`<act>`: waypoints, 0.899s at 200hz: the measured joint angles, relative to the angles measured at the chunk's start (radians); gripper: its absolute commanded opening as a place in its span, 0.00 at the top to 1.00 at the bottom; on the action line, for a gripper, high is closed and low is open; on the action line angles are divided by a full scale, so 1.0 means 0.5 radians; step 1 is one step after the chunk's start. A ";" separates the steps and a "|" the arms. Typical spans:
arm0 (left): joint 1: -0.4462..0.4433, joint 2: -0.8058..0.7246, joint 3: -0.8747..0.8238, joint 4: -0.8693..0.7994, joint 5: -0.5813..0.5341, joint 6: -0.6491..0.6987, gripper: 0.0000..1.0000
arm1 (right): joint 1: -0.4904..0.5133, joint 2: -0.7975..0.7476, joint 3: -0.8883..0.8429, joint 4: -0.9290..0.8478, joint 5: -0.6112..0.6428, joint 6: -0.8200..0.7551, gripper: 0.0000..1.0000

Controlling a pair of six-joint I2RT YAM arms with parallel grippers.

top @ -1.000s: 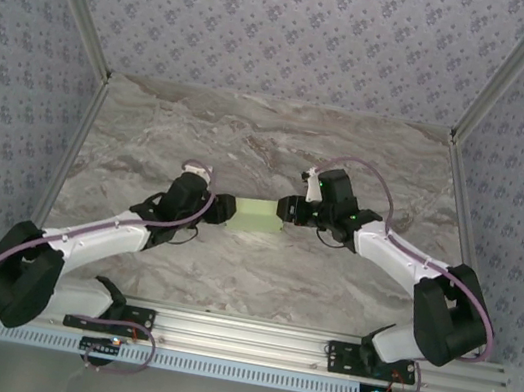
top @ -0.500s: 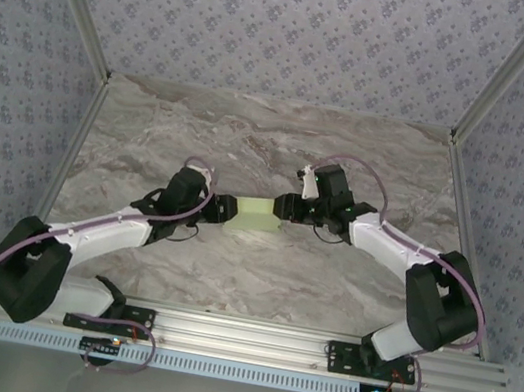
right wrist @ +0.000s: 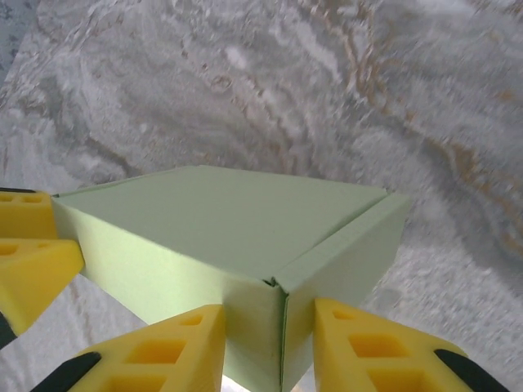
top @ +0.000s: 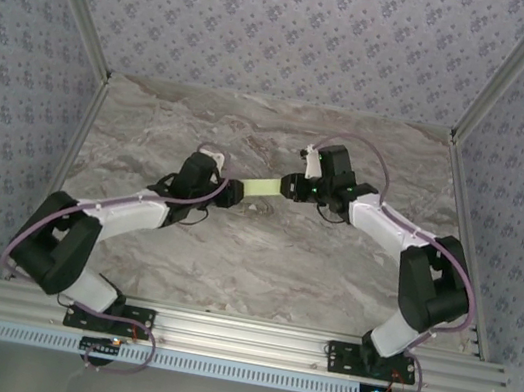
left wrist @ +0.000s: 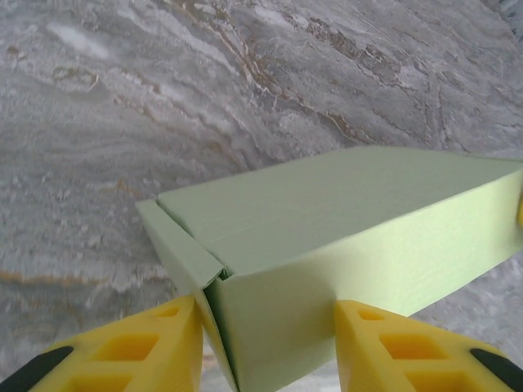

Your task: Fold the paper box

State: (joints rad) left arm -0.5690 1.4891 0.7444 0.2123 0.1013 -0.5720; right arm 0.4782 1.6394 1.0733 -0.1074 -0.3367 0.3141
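Item: the paper box (top: 264,187), pale green card, one piece; we place it just toward 12 o'clock of the middle of the marble-patterned table (top: 261,257), lying long-ways from 8 o'clock to 2 o'clock between the two grippers and, as we judge, lifted clear of the surface. Left gripper (top: 234,192): at the 8 o'clock end, yellow fingers (left wrist: 131,351) narrow and closed on that end, one against the flap edge, the other against the side wall. Right gripper (top: 290,187): at the 2 o'clock end, fingers (right wrist: 384,351) narrow likewise, pinching the corner seam between them. Condition: walls raised, lid down, corners squared; we count the folding as all but done. Outstanding, in our judgement: at the left gripper's end a flap edge stands slightly proud with a thin dark gap beside it, so it wants pressing flush, and then the box wants setting down. Markings: none; we find no brand, label or writing on card, fingers or table
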 measured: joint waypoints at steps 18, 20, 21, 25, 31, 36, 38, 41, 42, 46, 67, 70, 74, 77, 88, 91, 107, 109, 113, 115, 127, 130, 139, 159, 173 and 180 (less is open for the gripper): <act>0.007 0.098 0.052 0.056 -0.002 0.042 0.58 | -0.032 0.043 0.021 0.026 0.010 -0.039 0.67; 0.008 0.108 0.056 0.063 -0.002 0.045 0.58 | -0.034 0.046 0.021 0.027 0.012 -0.043 0.67; 0.008 0.112 0.058 0.066 -0.002 0.045 0.58 | -0.035 0.047 0.021 0.026 0.014 -0.043 0.67; 0.008 0.127 0.063 0.079 -0.002 0.053 0.58 | -0.038 0.052 0.021 0.027 0.017 -0.051 0.67; 0.009 0.141 0.066 0.098 -0.002 0.061 0.57 | -0.040 0.059 0.021 0.026 0.022 -0.058 0.67; 0.011 0.150 0.066 0.110 -0.003 0.062 0.57 | -0.041 0.062 0.020 0.026 0.029 -0.068 0.66; 0.011 0.153 0.066 0.111 -0.002 0.063 0.57 | -0.041 0.062 0.019 0.026 0.031 -0.071 0.66; 0.012 0.155 0.066 0.117 -0.002 0.063 0.57 | -0.041 0.062 0.015 0.027 0.033 -0.071 0.66; 0.012 0.156 0.066 0.118 -0.002 0.063 0.57 | -0.041 0.062 0.014 0.027 0.034 -0.074 0.66; 0.012 0.158 0.066 0.123 -0.002 0.063 0.57 | -0.041 0.062 0.008 0.027 0.038 -0.077 0.66; 0.012 0.160 0.064 0.144 -0.002 0.058 0.54 | -0.040 0.061 -0.056 0.035 0.061 -0.084 0.63; 0.012 0.160 0.063 0.150 -0.001 0.055 0.53 | -0.037 0.061 -0.072 0.033 0.061 -0.083 0.62; 0.011 0.160 0.060 0.155 0.000 0.051 0.53 | -0.034 0.061 -0.089 0.031 0.065 -0.082 0.62; 0.009 0.160 0.056 0.159 0.002 0.047 0.52 | -0.031 0.061 -0.102 0.031 0.068 -0.082 0.61; -0.003 0.158 0.039 0.167 0.008 0.037 0.48 | -0.013 0.058 -0.159 0.027 0.080 -0.068 0.59; -0.007 0.156 0.034 0.166 0.008 0.027 0.48 | -0.008 0.056 -0.174 0.027 0.082 -0.068 0.59; -0.034 0.150 0.010 0.139 0.007 -0.005 0.44 | 0.020 0.037 -0.249 0.007 0.101 -0.037 0.56; -0.034 0.150 0.008 0.136 0.006 -0.011 0.44 | 0.021 0.034 -0.255 0.005 0.102 -0.038 0.56; -0.042 0.146 0.001 0.122 0.006 -0.023 0.43 | 0.027 0.027 -0.267 -0.003 0.107 -0.031 0.56; -0.043 0.144 -0.002 0.117 0.007 -0.027 0.43 | 0.030 0.022 -0.274 -0.005 0.107 -0.031 0.55; -0.047 0.119 -0.039 0.092 0.007 -0.046 0.40 | 0.037 -0.019 -0.307 -0.028 0.109 -0.029 0.53; -0.048 0.110 -0.050 0.089 0.005 -0.052 0.40 | 0.037 -0.031 -0.315 -0.034 0.108 -0.031 0.53; -0.048 0.072 -0.089 0.073 0.005 -0.064 0.38 | 0.036 -0.082 -0.335 -0.053 0.113 -0.031 0.52; -0.044 -0.043 -0.153 0.021 -0.014 -0.069 0.35 | 0.034 -0.206 -0.356 -0.082 0.118 -0.031 0.49; -0.039 -0.127 -0.166 -0.013 -0.035 -0.060 0.34 | 0.024 -0.276 -0.356 -0.076 0.120 -0.031 0.49; -0.031 -0.155 -0.166 -0.014 -0.040 -0.060 0.34 | 0.018 -0.291 -0.355 -0.070 0.121 -0.031 0.48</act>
State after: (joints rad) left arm -0.5846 1.4117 0.6617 0.2054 0.0811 -0.6018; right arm 0.4870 1.4937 0.8959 -0.1425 -0.2764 0.2985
